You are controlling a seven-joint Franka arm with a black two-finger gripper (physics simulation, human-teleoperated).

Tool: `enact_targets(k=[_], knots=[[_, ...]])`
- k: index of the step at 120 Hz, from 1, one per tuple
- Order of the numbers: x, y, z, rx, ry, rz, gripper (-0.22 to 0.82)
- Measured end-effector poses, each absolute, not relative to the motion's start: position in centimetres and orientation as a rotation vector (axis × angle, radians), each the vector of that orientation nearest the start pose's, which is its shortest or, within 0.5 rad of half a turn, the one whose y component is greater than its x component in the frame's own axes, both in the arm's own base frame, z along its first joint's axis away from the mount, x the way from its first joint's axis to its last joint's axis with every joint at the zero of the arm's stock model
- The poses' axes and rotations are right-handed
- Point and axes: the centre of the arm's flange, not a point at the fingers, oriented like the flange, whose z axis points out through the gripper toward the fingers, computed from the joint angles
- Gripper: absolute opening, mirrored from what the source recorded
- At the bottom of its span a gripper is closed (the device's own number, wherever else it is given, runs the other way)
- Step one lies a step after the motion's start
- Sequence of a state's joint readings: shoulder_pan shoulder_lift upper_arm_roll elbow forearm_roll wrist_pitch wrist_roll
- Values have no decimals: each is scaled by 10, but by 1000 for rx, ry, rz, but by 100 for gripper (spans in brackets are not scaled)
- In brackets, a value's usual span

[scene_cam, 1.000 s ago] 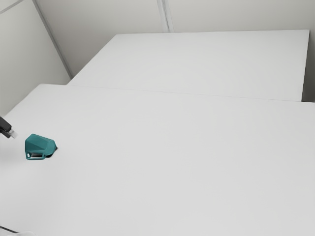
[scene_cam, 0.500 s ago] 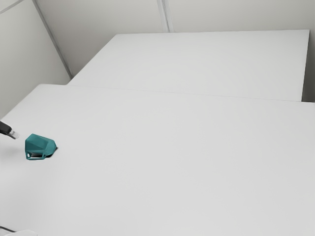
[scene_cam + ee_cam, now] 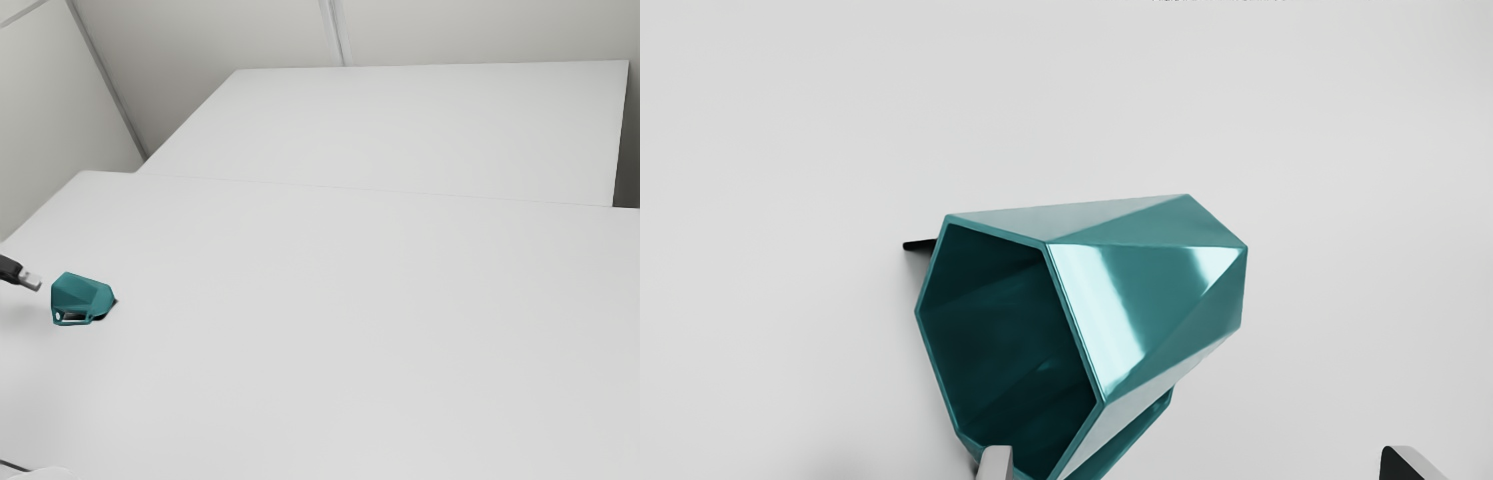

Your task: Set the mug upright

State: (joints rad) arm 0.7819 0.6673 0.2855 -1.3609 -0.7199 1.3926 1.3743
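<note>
You've got mug [image 3: 1146,300] on its side on surface [image 3: 350,330], just beside jaws [image 3: 1200,463], toward ext. view's right. Jaws open, empty. Long axis approx. parallel to your finger-to-finger line; handle [image 3: 1136,428] jaws' side. Prob. need approx. qtr. turn to grip across body.

1. Mug [image 3: 1146,293]: hard and glossy, its smooth flat facets catching pale, mirror-like streaks; ceramic or plastic, I cannot tell which
2. Mug's inside [image 3: 1000,333]: smooth, with a dim sheen on darker facets
3. Handle [image 3: 1136,433], on the mug's side: smooth, with a slight shine
4. Worktop [image 3: 330,330], under the mug: smooth and matt, its material unclear
5. Tool [image 3: 32,281], near the mug: matt black body, with smooth, pale grey, plastic-looking fingertips [image 3: 998,463]
6. Wall [image 3: 210,70], well apart from the mug: matt, smooth-looking
</note>
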Motion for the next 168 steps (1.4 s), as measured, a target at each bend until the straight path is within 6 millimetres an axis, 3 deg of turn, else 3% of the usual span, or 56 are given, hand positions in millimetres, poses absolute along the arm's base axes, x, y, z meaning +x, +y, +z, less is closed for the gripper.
enact_targets(k=[40,101,136,168], knots=[[422,512,304,2314,-220,371,60],[454,492,290,2297,-251,375,60],[458,489,276,2286,-232,370,60],[456,490,276,2254,-206,408,60]])
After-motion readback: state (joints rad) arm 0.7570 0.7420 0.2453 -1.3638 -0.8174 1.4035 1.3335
